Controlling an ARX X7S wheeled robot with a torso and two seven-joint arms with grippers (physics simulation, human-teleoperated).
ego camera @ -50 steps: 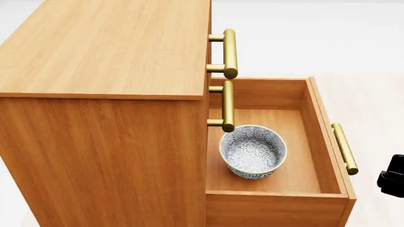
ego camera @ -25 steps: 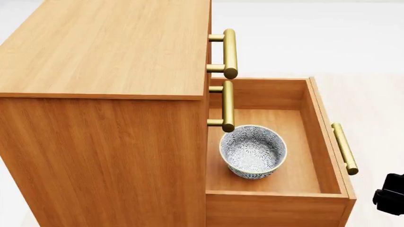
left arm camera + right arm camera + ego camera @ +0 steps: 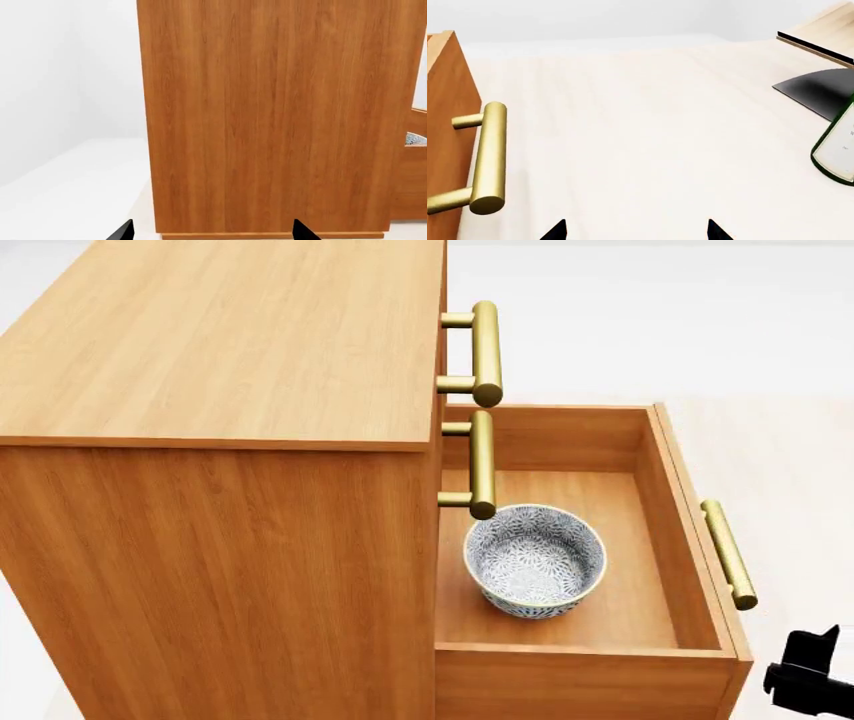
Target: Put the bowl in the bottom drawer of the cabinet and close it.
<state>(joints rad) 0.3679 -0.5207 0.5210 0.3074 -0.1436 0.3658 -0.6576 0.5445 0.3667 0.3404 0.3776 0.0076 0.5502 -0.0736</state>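
While the bowl (image 3: 535, 560) sits in the open bottom drawer (image 3: 641, 540), my right gripper (image 3: 635, 231) and left gripper (image 3: 211, 231) are spread apart, holding nothing.

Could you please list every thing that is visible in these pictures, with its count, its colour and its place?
cabinet: one, orange-brown wood, left half of the head view.
bottom drawer: one, orange-brown, pulled out, open.
bowl: one, white with grey-blue pattern, upright on the drawer's floor.
brass bar handles: three; two on the shut upper drawers, one on the bottom drawer's front.
floor: pale wood.
dark grey and pale wood object: one, on the floor at the edge of the right wrist view, unclear.
left gripper: black, open, facing the cabinet's side.
right gripper: black, open, near the drawer's handle.
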